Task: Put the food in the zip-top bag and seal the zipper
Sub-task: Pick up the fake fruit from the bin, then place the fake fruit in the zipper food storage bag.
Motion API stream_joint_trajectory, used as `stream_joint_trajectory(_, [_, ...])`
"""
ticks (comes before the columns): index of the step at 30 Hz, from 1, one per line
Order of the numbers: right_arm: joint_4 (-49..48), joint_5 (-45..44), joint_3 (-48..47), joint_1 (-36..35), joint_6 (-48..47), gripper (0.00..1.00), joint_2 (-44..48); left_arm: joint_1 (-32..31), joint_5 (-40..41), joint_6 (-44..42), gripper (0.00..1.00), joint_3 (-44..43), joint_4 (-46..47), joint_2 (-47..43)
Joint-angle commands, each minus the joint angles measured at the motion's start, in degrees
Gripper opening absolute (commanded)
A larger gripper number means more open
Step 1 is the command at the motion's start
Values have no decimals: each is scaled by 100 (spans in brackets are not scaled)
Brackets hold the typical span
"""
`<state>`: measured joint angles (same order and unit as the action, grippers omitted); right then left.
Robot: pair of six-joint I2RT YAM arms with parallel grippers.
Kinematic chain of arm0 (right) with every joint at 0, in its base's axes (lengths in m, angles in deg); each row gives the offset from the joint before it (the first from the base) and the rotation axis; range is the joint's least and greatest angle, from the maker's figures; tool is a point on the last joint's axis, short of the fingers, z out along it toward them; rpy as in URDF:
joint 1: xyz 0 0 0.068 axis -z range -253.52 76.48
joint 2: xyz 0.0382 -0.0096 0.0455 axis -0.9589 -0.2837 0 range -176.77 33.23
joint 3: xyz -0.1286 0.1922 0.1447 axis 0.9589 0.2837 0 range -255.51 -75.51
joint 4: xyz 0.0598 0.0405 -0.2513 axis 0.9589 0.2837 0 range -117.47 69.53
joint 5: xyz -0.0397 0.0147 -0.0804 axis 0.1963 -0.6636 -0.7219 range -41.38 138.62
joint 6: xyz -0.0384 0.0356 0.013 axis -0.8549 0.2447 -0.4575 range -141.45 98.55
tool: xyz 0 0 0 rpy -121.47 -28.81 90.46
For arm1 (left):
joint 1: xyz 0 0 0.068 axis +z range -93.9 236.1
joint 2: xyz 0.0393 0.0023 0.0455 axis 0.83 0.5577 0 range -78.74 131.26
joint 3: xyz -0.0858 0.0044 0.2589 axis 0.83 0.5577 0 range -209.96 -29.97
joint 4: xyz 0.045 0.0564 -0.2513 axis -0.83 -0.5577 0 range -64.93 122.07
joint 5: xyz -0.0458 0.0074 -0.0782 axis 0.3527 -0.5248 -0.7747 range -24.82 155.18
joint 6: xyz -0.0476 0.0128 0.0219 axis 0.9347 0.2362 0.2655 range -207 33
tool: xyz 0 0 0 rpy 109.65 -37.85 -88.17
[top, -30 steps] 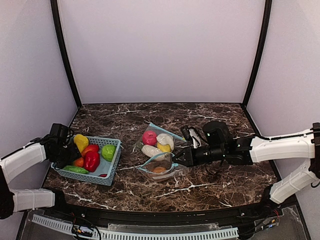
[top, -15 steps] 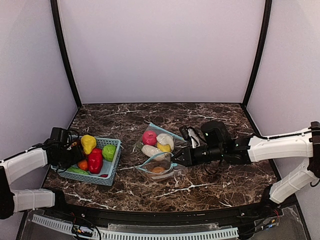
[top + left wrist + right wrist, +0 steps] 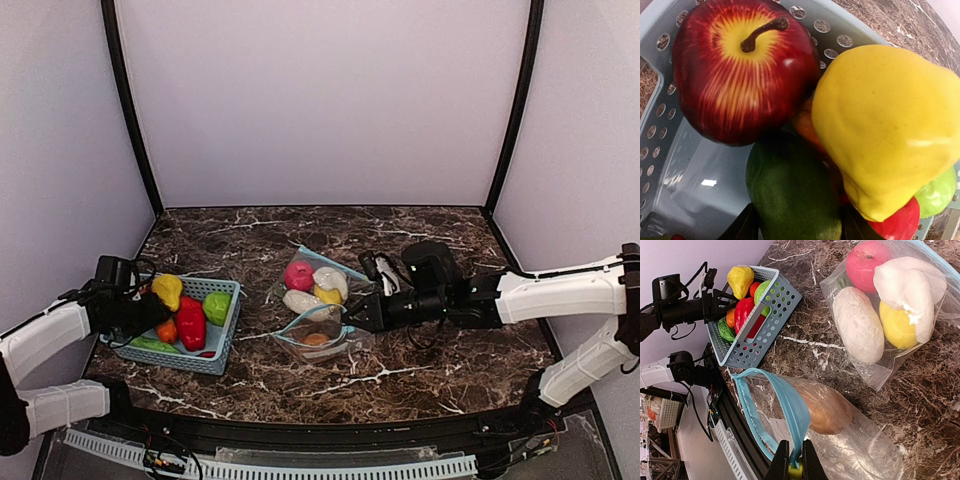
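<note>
While tight on the zipper (image 3: 790,412) of the zip-top bag (image 3: 867,450), right hand (image 3: 791,467).

Left arm low, reaching rightward; black two-finger left gripper (image 3: 145,310) has jaws apart, grip unclear. Right arm stretched leftward; black right gripper (image 3: 791,455) pinched onto light-blue plastic zipper rim (image 3: 790,407).

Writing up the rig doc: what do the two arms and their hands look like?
The left arm and right arm have white rounded shells and black joints. The left hand and right hand are black throughout. Thin black cables loop at both wrists. No markings readable.
</note>
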<state>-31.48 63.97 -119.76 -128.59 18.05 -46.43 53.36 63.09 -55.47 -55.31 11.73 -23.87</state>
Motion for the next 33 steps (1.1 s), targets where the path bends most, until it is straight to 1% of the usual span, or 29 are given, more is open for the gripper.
stream_joint_trajectory(1, [-54,-65,-76,31,-5,0,168,-5,280,71,45,-17,-629,-745])
stream_joint_trajectory(4, [-47,-61,-90,31,-5,0,191,3,369,117,42,-125,-840,-1177])
stream_joint_trajectory(8, [3,-37,-140,32,-36,0,207,5,240,179,41,-323,-1064,-1394])
stream_joint_trajectory(15, [82,-61,-181,33,-100,0,261,1,222,13,41,-1029,-1659,-1712])
stream_joint_trajectory(17, [93,-67,-189,34,-101,0,275,1,10,-68,41,-1176,-1781,-1747])
stream_joint_trajectory(23, [150,-44,-222,33,-158,0,301,-3,-918,-388,39,-1300,-1693,-1877])
stream_joint_trajectory(25, [183,3,-260,32,-211,0,306,-11,-1482,-543,38,-1333,-1563,-1852])
stream_joint_trajectory(26, [208,33,-286,31,-261,0,304,-26,-1926,-635,37,-1355,-1454,-1846])
stream_joint_trajectory(27, [242,66,-312,32,-291,0,304,-84,-2137,-668,36,-1398,-1384,-1841])
stream_joint_trajectory(28, [280,91,-339,31,-327,0,310,-142,-2575,-710,36,-1418,-1214,-1840])
stream_joint_trajectory(30, [303,159,-362,31,-386,0,318,-393,-3140,-714,36,-1522,-941,-1820])
stream_joint_trajectory(32, [313,249,-381,32,-448,0,314,-804,-3396,-700,37,-1629,-754,-1743])
stream_joint_trajectory(33, [313,293,-392,31,-478,0,313,-1145,-3452,-700,37,-1666,-669,-1648])
